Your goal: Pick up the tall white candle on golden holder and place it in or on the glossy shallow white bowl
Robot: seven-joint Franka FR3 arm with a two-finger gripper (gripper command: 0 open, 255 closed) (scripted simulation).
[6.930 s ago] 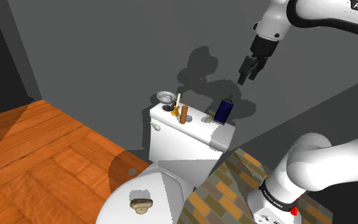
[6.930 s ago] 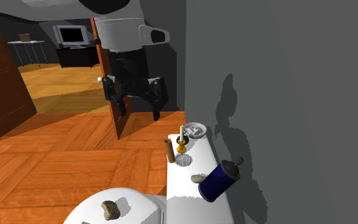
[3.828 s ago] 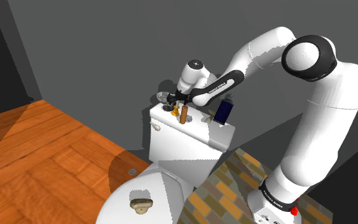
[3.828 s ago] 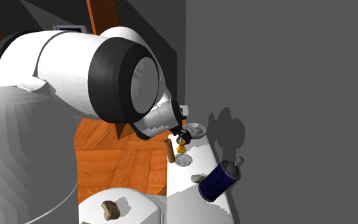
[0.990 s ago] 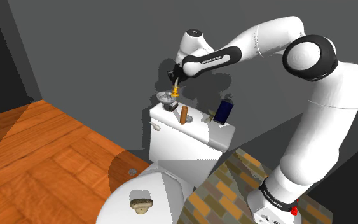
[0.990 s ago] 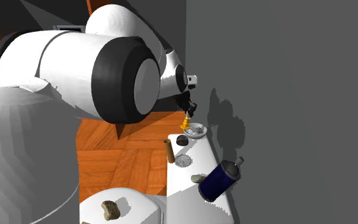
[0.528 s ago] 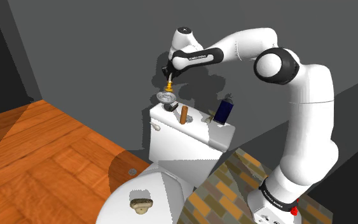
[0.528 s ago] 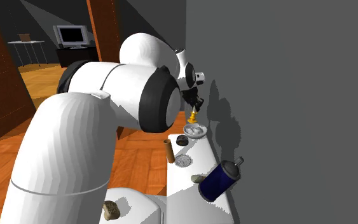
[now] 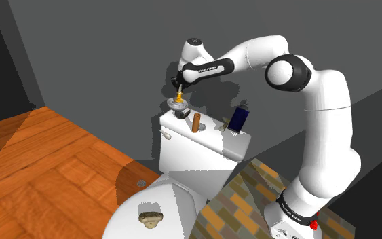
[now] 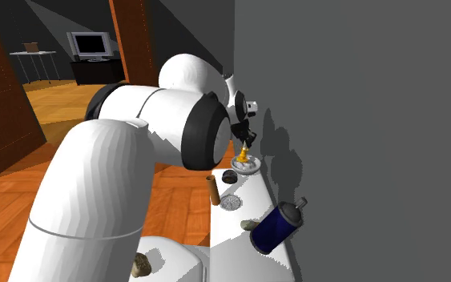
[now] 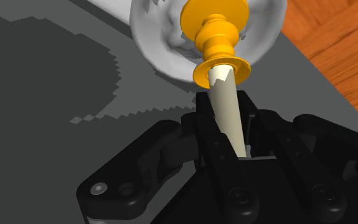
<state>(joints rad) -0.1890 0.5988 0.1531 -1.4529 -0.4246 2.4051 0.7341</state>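
My gripper [image 9: 180, 83] is shut on the tall white candle [image 11: 228, 111] and grips its stem, with the golden holder [image 11: 215, 38] pointing away from the hand. The holder [image 9: 180, 98] hangs right over the shallow white bowl [image 9: 177, 105], which stands at the far end of the toilet tank lid. In the second exterior view the gripper [image 10: 246, 139] carries the holder [image 10: 244, 153] just above the bowl [image 10: 247, 166]. Behind the holder's base the wrist view has the bowl [image 11: 161, 44]. I cannot tell whether the base touches the bowl.
On the white tank lid [image 10: 239, 215] lie a brown cylinder [image 10: 212, 190], a small dark lump [image 10: 228, 177], a round mesh strainer [image 10: 231, 201], a pebble-like piece [image 10: 250, 224] and a blue spray bottle [image 10: 276, 226]. The grey wall rises right behind the tank. Below is the toilet seat [image 9: 131, 217].
The arm has lowered the candle a little closer to the bowl. The grip stays shut.
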